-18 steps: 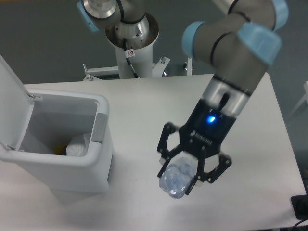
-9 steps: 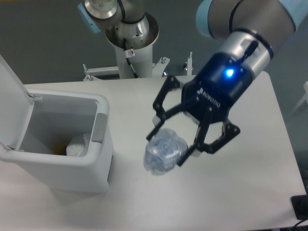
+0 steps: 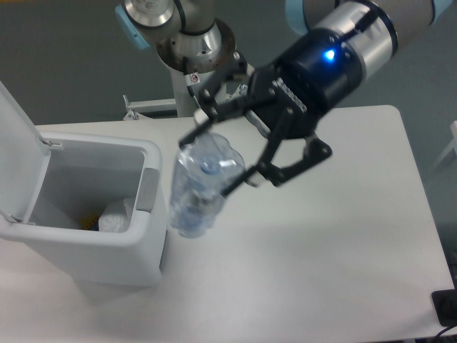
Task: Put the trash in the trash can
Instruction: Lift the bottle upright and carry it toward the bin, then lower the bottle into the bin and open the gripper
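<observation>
The gripper [image 3: 225,161] is swinging up and across from the middle of the table [image 3: 343,243], jaws clamped on the bottle [image 3: 200,187], and it is now carrying it in the air just beside the open trash can [image 3: 86,264], so the drop looks close. The bottle is hanging below and ahead of the jaws, clear and blurred, while the wrapper [image 3: 118,216] is already lying inside the can.
</observation>
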Tool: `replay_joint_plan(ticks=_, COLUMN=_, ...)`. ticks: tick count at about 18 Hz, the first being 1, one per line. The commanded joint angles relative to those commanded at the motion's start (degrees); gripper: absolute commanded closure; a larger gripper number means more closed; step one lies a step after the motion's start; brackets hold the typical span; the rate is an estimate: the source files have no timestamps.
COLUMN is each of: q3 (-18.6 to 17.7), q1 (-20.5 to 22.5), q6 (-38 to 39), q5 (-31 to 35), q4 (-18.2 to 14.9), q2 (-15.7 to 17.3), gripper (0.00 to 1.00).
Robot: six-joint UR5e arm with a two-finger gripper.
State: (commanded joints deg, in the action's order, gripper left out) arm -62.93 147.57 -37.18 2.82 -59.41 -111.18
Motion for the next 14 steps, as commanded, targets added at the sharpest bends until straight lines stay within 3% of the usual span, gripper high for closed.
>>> replay_joint_plan(ticks=4, q3=-6.05, q1=-1.41, q6=-0.52, q5=-0.01, q4=0.09, q2=3.59, gripper=0.7)
replay_joint_plan(ticks=8, q3=-7.29, q1=-3.77, q6=0.0, q5=0.17, q4=0.0, q2=3.87, gripper=0.7)
replay_joint_plan(ticks=11, q3=-11.76, q1=-5.19, q6=-0.7, q5=1.04, q4=0.44, q2=5.36, gripper=0.7)
replay_joint_plan(ticks=14, q3=-16.08, q1=-7.29, q6=-2.28, q5=4.11, q4=3.95, q2=6.33, gripper=0.69)
